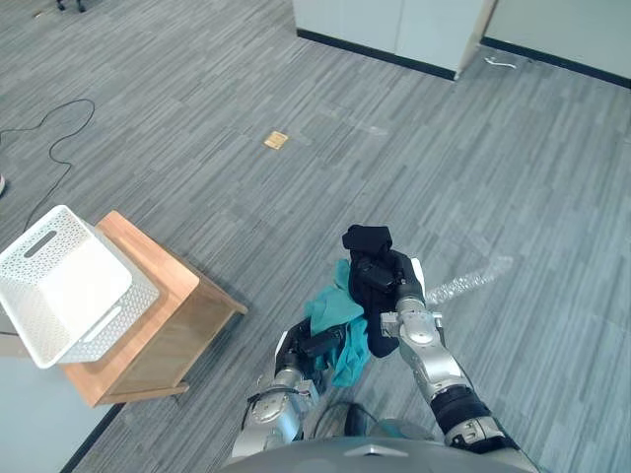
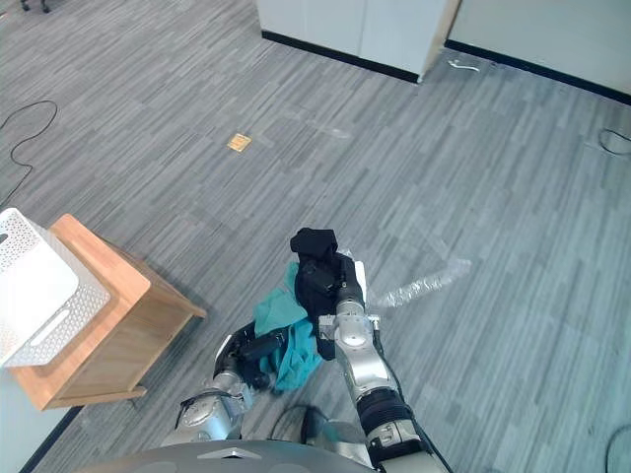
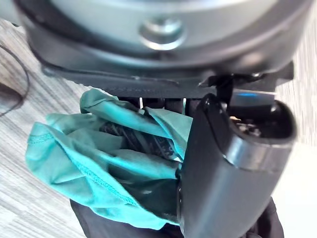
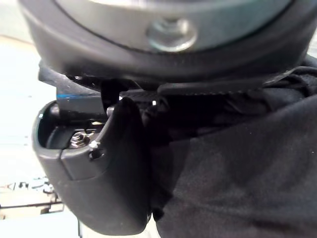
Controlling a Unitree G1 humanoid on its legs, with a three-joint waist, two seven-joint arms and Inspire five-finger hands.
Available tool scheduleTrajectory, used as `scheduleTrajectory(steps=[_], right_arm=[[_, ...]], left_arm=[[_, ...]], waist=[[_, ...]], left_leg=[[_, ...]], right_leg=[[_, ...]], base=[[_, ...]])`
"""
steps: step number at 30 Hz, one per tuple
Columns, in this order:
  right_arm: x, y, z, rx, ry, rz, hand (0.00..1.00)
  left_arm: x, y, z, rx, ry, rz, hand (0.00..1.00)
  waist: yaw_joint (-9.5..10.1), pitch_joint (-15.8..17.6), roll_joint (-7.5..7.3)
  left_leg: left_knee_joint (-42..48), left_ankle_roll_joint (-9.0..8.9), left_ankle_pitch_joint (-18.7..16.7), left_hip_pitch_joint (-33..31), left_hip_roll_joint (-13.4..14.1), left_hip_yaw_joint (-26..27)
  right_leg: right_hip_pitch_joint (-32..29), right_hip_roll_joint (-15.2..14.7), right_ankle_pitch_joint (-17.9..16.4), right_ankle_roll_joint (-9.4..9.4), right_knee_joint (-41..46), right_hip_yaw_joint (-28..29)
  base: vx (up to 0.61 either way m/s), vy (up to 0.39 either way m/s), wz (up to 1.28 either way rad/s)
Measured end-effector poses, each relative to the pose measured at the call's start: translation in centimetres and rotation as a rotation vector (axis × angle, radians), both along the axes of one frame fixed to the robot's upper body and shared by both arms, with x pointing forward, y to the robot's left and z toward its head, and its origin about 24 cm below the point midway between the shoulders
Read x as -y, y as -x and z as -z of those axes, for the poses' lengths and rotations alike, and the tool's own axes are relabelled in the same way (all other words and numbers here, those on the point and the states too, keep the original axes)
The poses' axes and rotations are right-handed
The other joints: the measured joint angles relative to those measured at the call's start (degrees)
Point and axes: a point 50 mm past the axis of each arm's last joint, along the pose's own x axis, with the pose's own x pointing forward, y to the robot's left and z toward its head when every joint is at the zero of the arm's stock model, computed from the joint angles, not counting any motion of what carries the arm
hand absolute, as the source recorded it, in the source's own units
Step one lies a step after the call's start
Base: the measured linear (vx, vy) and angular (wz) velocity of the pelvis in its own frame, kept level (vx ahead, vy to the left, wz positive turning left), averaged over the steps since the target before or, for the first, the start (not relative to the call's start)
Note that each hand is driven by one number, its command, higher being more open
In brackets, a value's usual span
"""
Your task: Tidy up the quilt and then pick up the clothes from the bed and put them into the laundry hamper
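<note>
At the far left I have the white perforated laundry hamper [image 1: 59,281] sitting on a low wooden side table [image 1: 163,315]. It covers the left end of the tabletop and hangs out past that edge, with its open mouth turned up towards me. I take it that it is raised there so the clothes can be dropped in from above without a deep bend. The right end of the tabletop is bare wood. Right of the table, over the grey plank floor and well apart from the hamper, my left hand [image 1: 314,345] is held low and close to the body, forearm reaching forward. Its fingers are curled into a bunched teal garment [image 3: 99,148], and its thumb [image 3: 223,173] is folded against the cloth, so the hand is clenched around it. The loose teal folds hang below and beside the hand. Just to the right, touching the teal cloth, my right hand [image 1: 394,288] is raised higher on a bent arm, wrist turned up. It is closed around a black garment [image 1: 367,239] that bulges above the fingers and drapes down past the palm, with the thumb [image 4: 104,183] pressed to the fabric. So both pieces of clothing are off the bed and in my grasp, neither yet over the hamper. I judge that I need to swing left before letting go.
</note>
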Motion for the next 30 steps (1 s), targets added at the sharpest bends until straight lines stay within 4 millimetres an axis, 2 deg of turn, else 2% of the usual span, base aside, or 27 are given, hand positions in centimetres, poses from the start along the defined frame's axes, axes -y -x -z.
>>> scheduleTrajectory(steps=[1, 2, 3, 4, 5, 6, 7, 8, 9, 10, 11, 13, 15, 16, 17, 18, 19, 20, 21, 22, 23, 24, 25, 26, 27, 29, 30], right_arm=[[-0.1, 0.0, 0.0, 0.002, -0.002, 0.001, 0.00], [0.0, 0.0, 0.0, 0.002, 0.000, 0.007, 0.00], [0.3, 0.0, 0.1, -0.006, 0.028, 0.006, 0.00], [-0.2, 0.1, 0.5, -0.031, 0.030, -0.017, 0.00], [-1.1, 1.3, 1.3, -0.066, -0.007, -0.020, 0.00], [-1.1, 2.6, 2.2, -0.097, -0.024, -0.004, 0.00], [-1.2, 3.6, 2.9, -0.122, -0.036, 0.001, 0.00], [-1.3, 3.8, 3.0, -0.127, -0.040, 0.002, 0.00], [-1.0, 3.8, 3.0, -0.123, -0.034, 0.001, 0.00], [-0.4, 3.6, 2.8, -0.112, -0.013, 0.005, 0.00], [0.1, 3.5, 2.7, -0.105, 0.000, 0.008, 0.00], [0.4, 3.9, 3.0, -0.116, 0.007, 0.015, 0.00], [0.5, 3.8, 2.9, -0.112, 0.011, 0.020, 0.00], [0.5, 3.6, 2.7, -0.101, 0.011, 0.018, 0.00], [0.5, 3.1, 2.1, -0.077, 0.010, 0.015, 0.00], [0.4, 2.5, 1.7, -0.056, 0.007, 0.010, 0.00], [0.4, 2.2, 1.4, -0.046, 0.011, 0.009, 0.00], [1.3, 1.7, 1.0, -0.029, 0.044, 0.009, 0.00], [3.2, 1.4, 0.6, -0.018, 0.064, 0.049, 0.00], [4.3, 1.8, 0.7, -0.024, 0.079, 0.065, 0.00], [6.8, 2.9, 0.3, -0.010, 0.122, 0.111, 0.00], [8.2, 4.0, -0.1, 0.001, 0.081, 0.138, 0.00], [9.0, 5.0, -0.6, 0.029, 0.064, 0.174, 0.00], [9.0, 6.2, -0.9, 0.057, 0.054, 0.189, 0.00], [8.6, 7.5, -0.5, 0.046, 0.037, 0.196, 0.00], [7.0, 9.4, 0.7, -0.002, -0.021, 0.209, 0.00], [6.3, 9.7, 1.0, -0.010, -0.047, 0.208, 0.00]], left_arm=[[-0.3, 0.2, 0.2, -0.015, -0.002, -0.015, 0.00], [-0.4, 0.1, 0.3, -0.019, 0.000, -0.020, 0.00], [-0.9, -0.1, 0.3, -0.021, -0.006, -0.044, 0.00], [-1.7, 0.0, 0.5, -0.029, -0.012, -0.082, 0.00], [-2.7, -0.7, 0.0, 0.011, -0.028, -0.108, 0.00], [-2.9, -0.7, 0.1, 0.005, -0.028, -0.109, 0.00], [-3.2, -0.6, 0.2, 0.002, -0.033, -0.129, 0.00], [-3.5, -1.0, 0.3, 0.001, -0.050, -0.128, 0.00], [-3.3, -1.4, 0.4, -0.007, -0.053, -0.127, 0.00], [-2.7, -1.2, 0.7, -0.032, -0.041, -0.133, 0.00], [-2.6, -0.9, 0.9, -0.049, -0.042, -0.138, 0.00], [-3.0, -0.2, 1.4, -0.083, -0.047, -0.164, 0.00], [-3.2, -0.1, 1.4, -0.086, -0.055, -0.167, 0.00], [-3.1, -0.2, 1.3, -0.081, -0.055, -0.166, 0.00], [-3.1, -0.5, 1.2, -0.070, -0.054, -0.162, 0.00], [-3.2, -0.6, 1.1, -0.065, -0.056, -0.162, 0.00], [-3.2, -0.3, 1.3, -0.075, -0.060, -0.161, 0.00], [-2.4, -0.1, 1.5, -0.102, -0.040, -0.155, 0.00], [-2.1, 0.9, 1.9, -0.120, -0.022, -0.151, 0.00], [-2.1, 1.2, 2.0, -0.125, -0.018, -0.147, 0.00], [-2.0, 1.3, 2.1, -0.129, -0.005, -0.144, 0.00], [-2.4, 1.6, 2.2, -0.134, 0.003, -0.162, 0.00], [-3.0, 2.0, 2.4, -0.141, 0.008, -0.198, 0.00], [-4.0, 2.1, 2.3, -0.129, 0.005, -0.254, 0.00], [-4.7, 2.2, 2.3, -0.132, 0.015, -0.302, 0.00], [-5.5, 2.3, 2.1, -0.121, 0.038, -0.374, 0.00], [-5.4, 2.2, 1.9, -0.109, 0.049, -0.374, 0.00]], waist=[[0.18, -0.92, -2.09], [-0.03, -1.50, -3.50], [0.00, -1.64, -4.54], [0.98, -1.28, -4.70], [2.80, -0.29, -3.71], [1.66, -1.29, -6.03], [0.21, -2.63, -7.46], [-0.60, -2.87, -8.99], [-1.44, -2.93, -8.92], [-2.11, -2.60, -6.65], [-2.96, -1.77, -4.42], [-3.71, -1.67, -2.80], [-3.87, -1.97, -1.71], [-3.73, -2.12, -1.17], [-3.25, -2.04, -0.80], [-2.74, -2.30, -1.34], [-2.73, -2.27, -1.24], [-2.11, -2.40, 2.28], [-2.71, -2.56, 2.95], [-3.20, -2.51, 2.77], [-3.20, -2.59, 2.88], [-3.41, -2.55, 2.81], [-4.01, -2.43, 3.12], [-4.79, -2.36, 3.76], [-4.57, -2.30, 3.35], [-4.51, -2.51, 1.48], [-4.52, -2.47, 1.41]], left_leg=[[-2.08, 4.98, 1.20, 0.54, -2.47, 4.68], [-3.49, 5.45, 1.34, 0.89, -4.28, 4.81], [-3.48, 7.57, -0.53, 1.98, -4.60, 3.34], [4.74, 11.35, -3.59, 0.94, -0.94, 2.93], [19.13, 8.05, -7.61, -0.65, 4.42, 4.41], [8.83, 5.42, -3.89, 3.62, -1.45, 3.51], [-2.09, 7.41, -6.71, 10.60, -6.50, 1.10], [-3.59, 7.50, -6.30, 11.93, -8.50, -1.19], [-5.45, 7.59, -6.74, 14.05, -9.57, -4.49], [-6.41, 6.04, -7.24, 16.51, -8.91, -8.52], [-7.14, 4.69, -7.72, 19.20, -7.88, -12.26], [-8.33, 2.89, -8.04, 22.12, -6.64, -18.37], [-8.40, 0.85, -8.73, 22.99, -4.48, -24.68], [-8.39, -0.88, -9.31, 23.05, -3.20, -27.64], [-8.17, -3.50, -10.63, 23.21, -1.45, -31.23], [-7.44, -6.92, -12.63, 23.29, -0.15, -34.70], [-7.04, -9.25, -14.02, 23.69, 0.54, -36.48], [-5.53, -10.80, -15.10, 23.41, 5.03, -38.67], [-3.90, -11.52, -12.68, 23.83, 6.30, -39.30], [-2.46, -12.02, -11.64, 24.02, 6.75, -39.43], [2.60, -10.82, -9.81, 22.59, 7.45, -39.41], [9.59, -9.11, -8.04, 19.26, 7.94, -38.92], [18.88, -5.94, -5.24, 14.14, 9.97, -36.64], [31.27, -4.46, -4.29, 8.88, 13.61, -30.86], [38.26, -3.56, -5.38, 7.31, 15.34, -25.69], [43.22, -2.37, -8.10, 6.33, 15.24, -14.34], [41.46, -2.66, -9.69, 4.48, 13.98, -10.35]], right_leg=[[0.56, -2.10, -0.91, 1.54, 0.19, -0.86], [0.06, -3.44, -1.52, 2.55, 0.89, -1.72], [-1.87, -4.54, -1.93, 3.42, 6.40, -2.09], [-2.71, -3.61, 0.62, 4.11, 12.35, -1.44], [-2.80, -1.01, 5.64, 3.72, 22.90, -2.90], [-5.76, -3.72, 9.45, 6.11, 37.04, -5.32], [-12.44, -7.40, 10.34, 2.55, 56.00, -7.05], [-15.94, -9.91, 7.77, 1.08, 62.16, -6.50], [-20.57, -12.23, 5.21, 0.99, 66.78, -6.32], [-25.25, -14.00, 3.41, 1.09, 66.60, -6.25], [-28.20, -16.14, 1.50, 2.54, 63.84, -5.81], [-31.28, -18.71, -0.84, 2.35, 55.75, -5.27], [-32.77, -18.76, -0.56, 2.75, 41.17, -2.71], [-33.21, -18.51, 0.56, 4.34, 32.93, 0.02], [-33.77, -18.40, 2.91, 7.39, 22.99, 4.35], [-33.32, -18.92, 7.36, 10.07, 13.95, 8.93], [-32.67, -19.16, 13.53, 12.24, 14.10, 8.45], [-32.57, -16.11, 11.60, 9.99, 19.99, 5.13], [-33.53, -15.61, 6.89, 8.07, 28.62, 4.89], [-33.37, -15.44, 4.88, 6.91, 31.84, 4.50], [-30.89, -15.56, 1.51, 6.36, 34.24, 2.33], [-27.89, -15.21, -1.15, 6.57, 32.63, 0.48], [-25.23, -13.70, -2.18, 5.88, 29.99, -1.22], [-21.36, -11.33, -2.27, 4.58, 26.36, -2.88], [-18.18, -10.06, -2.13, 3.41, 23.51, -3.10], [-12.73, -9.40, -1.95, 3.05, 18.33, -3.41], [-11.19, -9.34, -1.96, 3.05, 16.51, -4.11]], base=[[0.70, 0.089, 0.42], [0.74, 0.081, 0.79], [0.73, 0.081, 0.53], [0.86, 0.089, 0.31], [0.66, 0.105, 0.54], [0.60, 0.181, 1.28], [0.31, 0.152, 1.80], [0.42, 0.084, 1.85], [0.41, -0.058, 1.71], [0.66, -0.101, 1.75], [0.58, -0.118, 1.46], [0.66, -0.265, 1.66], [0.51, -0.353, 1.67], [0.53, -0.536, 1.49], [0.62, -0.709, 1.72], [0.52, -0.658, 1.53], [0.50, -0.682, 1.38], [0.47, -0.628, 1.14], [0.42, -0.588, 1.11], [0.44, -0.618, 1.16], [0.35, -0.494, 1.15], [0.33, -0.457, 1.07], [0.28, -0.322, 0.66], [0.28, -0.271, 0.26], [0.34, -0.257, -0.03], [0.31, -0.143, -0.15], [0.28, -0.066, 0.01]])
